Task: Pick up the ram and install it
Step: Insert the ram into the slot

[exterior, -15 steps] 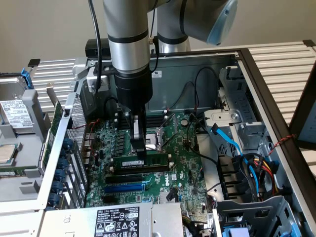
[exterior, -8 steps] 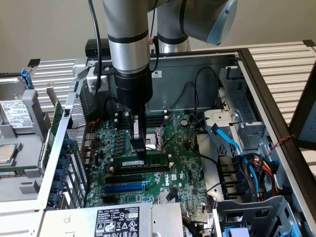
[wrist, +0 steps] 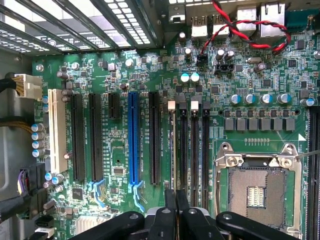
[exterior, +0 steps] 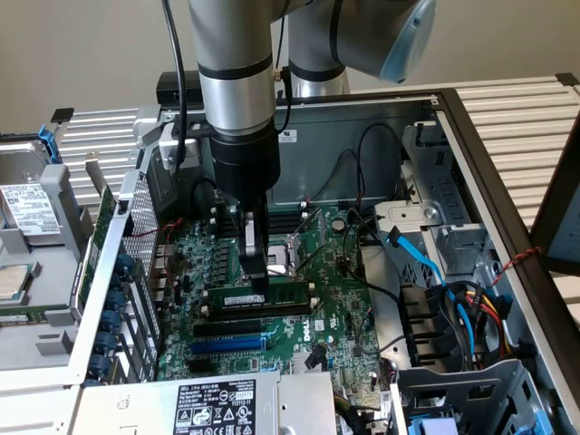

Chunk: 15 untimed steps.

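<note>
Power supply label (exterior: 217, 403) nearest me. Beyond it the gripper (exterior: 257, 283) is down inside the case, clenched on the ram (exterior: 283, 294). Ram sits directly under the fingertips, on edge, its long axis level and parallel to the black slots (exterior: 249, 322) just beside it. Whether it is seated, I cannot tell.

Wrist view: gripper (wrist: 176, 212) jaws nearly together, lined up lengthwise with the memory slots (wrist: 194, 150) ahead. Blue slot (wrist: 133, 137) lies off to one side.

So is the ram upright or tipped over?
Upright: the ram stands on its long edge on the motherboard, with the claw gripping it. Fully seated: cannot tell.
</note>
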### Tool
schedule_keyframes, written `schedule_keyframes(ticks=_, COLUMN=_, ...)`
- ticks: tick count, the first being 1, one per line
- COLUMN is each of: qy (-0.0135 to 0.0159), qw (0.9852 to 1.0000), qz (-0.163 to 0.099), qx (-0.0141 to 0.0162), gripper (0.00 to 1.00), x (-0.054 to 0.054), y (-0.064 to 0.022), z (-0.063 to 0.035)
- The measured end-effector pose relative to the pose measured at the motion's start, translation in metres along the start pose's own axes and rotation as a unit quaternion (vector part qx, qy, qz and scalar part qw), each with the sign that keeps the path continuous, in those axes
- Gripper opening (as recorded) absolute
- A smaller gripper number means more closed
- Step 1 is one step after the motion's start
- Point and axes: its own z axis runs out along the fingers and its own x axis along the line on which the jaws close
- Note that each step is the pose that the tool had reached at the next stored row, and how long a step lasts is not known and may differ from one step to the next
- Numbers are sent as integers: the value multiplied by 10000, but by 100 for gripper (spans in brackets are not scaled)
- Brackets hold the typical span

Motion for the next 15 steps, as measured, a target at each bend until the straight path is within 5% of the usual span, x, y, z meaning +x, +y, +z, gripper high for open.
schedule_keyframes(ticks=15, qy=-6, qw=10000, qz=0, qx=0, gripper=12, x=7, y=0, z=2)
